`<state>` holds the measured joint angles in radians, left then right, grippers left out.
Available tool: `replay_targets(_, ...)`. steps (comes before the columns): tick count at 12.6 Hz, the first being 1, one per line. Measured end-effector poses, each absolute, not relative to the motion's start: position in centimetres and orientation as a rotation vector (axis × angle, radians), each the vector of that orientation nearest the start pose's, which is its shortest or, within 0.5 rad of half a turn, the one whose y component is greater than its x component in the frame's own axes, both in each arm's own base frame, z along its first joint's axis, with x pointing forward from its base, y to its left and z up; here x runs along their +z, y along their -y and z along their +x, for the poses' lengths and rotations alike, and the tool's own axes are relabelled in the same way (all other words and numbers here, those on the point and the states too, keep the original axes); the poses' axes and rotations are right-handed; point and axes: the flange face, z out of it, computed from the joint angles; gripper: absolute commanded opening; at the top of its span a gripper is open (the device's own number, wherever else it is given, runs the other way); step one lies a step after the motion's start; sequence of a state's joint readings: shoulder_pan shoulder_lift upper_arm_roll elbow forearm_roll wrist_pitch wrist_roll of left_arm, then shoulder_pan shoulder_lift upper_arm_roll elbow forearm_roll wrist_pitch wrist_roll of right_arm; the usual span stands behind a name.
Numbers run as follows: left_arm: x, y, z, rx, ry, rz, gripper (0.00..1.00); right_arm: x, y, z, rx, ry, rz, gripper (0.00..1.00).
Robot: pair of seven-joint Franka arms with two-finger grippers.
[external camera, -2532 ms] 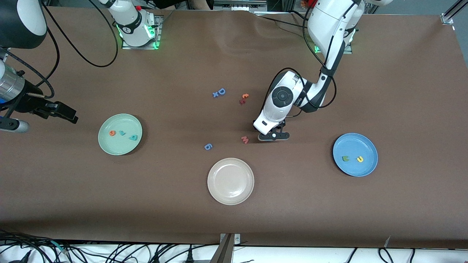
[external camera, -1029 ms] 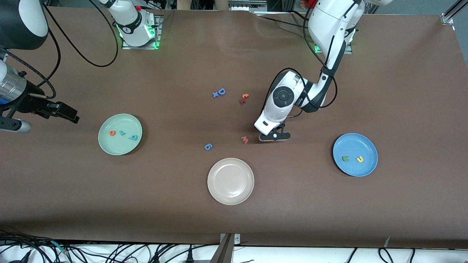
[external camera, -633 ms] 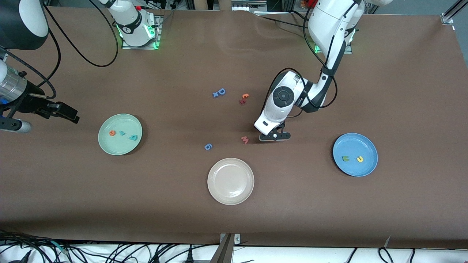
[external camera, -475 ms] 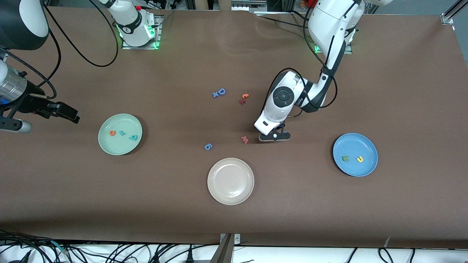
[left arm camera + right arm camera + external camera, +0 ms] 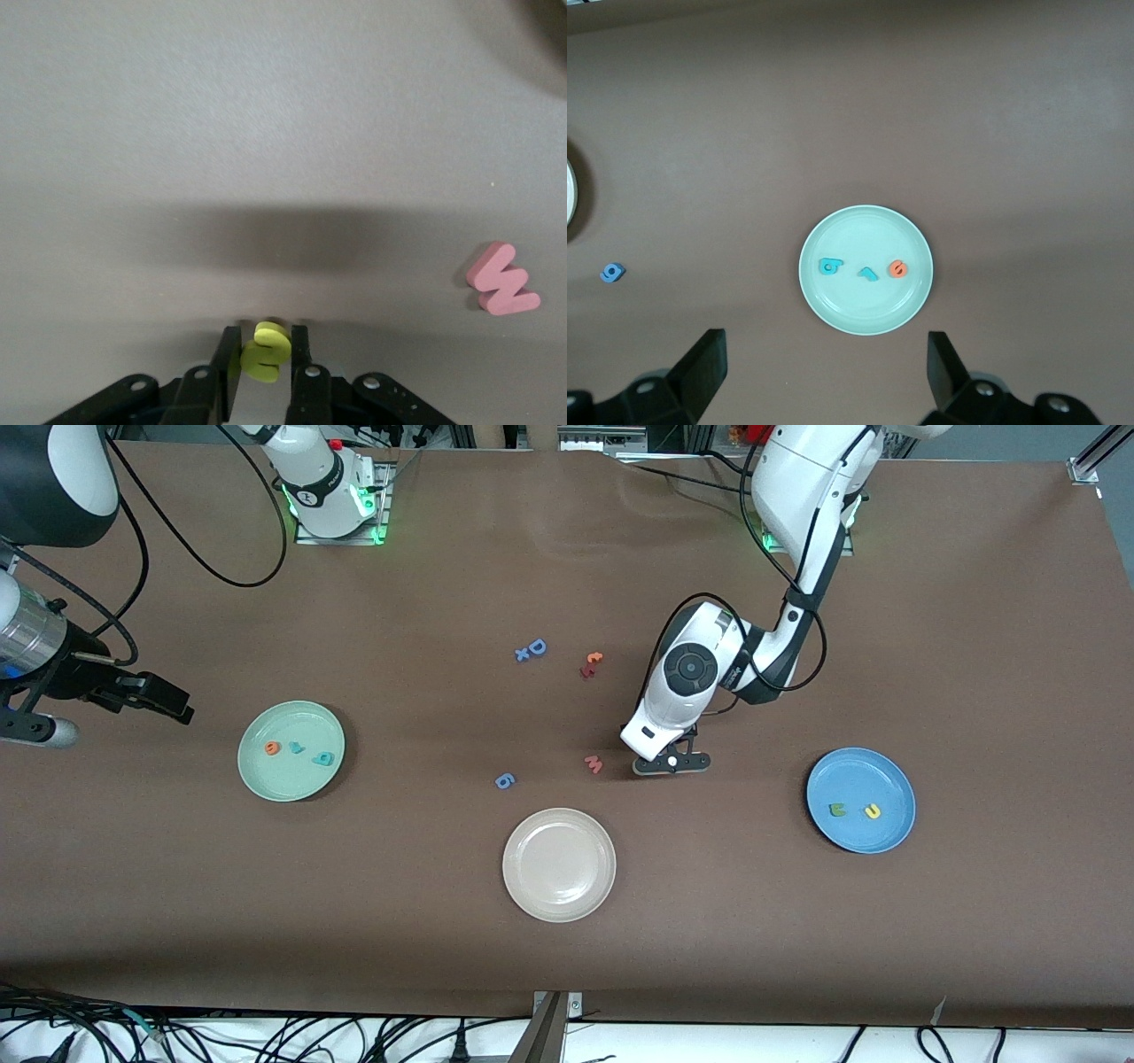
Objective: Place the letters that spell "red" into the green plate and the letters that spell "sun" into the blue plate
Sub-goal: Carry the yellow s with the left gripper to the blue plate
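My left gripper (image 5: 671,764) is low over the middle of the table, shut on the yellow s (image 5: 266,352), which stands pinched between its fingers just above the cloth. The blue plate (image 5: 864,775) at the left arm's end holds the green u (image 5: 836,810) and the yellow n (image 5: 873,811). The green plate (image 5: 257,779) at the right arm's end holds the orange e (image 5: 271,748), teal r (image 5: 296,747) and teal d (image 5: 325,758). High above that plate (image 5: 833,310), my right gripper (image 5: 826,343) waits open and empty.
A pinkish m (image 5: 594,763) lies beside the left gripper. A blue 6 (image 5: 504,780) and a cream plate (image 5: 559,908) lie nearer the front camera. A blue D (image 5: 536,646) and an orange c (image 5: 594,658) sit farther back.
The left gripper, shut on the yellow s, has shifted slightly toward the blue plate and risen a little. The right arm has not moved.
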<state>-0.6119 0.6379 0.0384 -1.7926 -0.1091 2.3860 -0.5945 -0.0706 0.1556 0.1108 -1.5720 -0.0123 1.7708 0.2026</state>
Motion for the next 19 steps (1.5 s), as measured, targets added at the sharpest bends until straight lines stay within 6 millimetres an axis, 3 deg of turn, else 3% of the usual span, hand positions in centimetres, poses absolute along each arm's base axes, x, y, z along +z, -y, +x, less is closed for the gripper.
replay_targets(2,19.8,34.3,55.8,0.105,0.096,-3.139,0.17,55.1,-1.9,61.5,-0.068,-0.253,-3.12,1.0)
replay_targets(6,21.3,29.2,58.4,0.161,-0.022,-3.112,0.17,55.2,-1.9,61.5,-0.068,-0.253,-3.12,1.0)
replay_targets(8,22.4,25.6,59.7,0.208,-0.088,-3.11,0.17,55.2,-1.9,61.5,-0.069,-0.253,-3.12,1.0)
replay_targets(13,24.4,14.2,63.0,0.261,-0.279,-3.131,0.18,55.2,-1.9,61.4,-0.07,-0.253,-3.12,1.0)
replay_targets(15,24.3,11.2,63.4,0.268,-0.313,-3.136,0.18,55.2,-1.9,61.4,-0.071,-0.253,-3.12,1.0)
replay_targets(19,24.3,7.2,64.0,0.267,-0.398,-3.118,0.18,55.3,-1.9,61.4,-0.072,-0.253,-3.12,1.0)
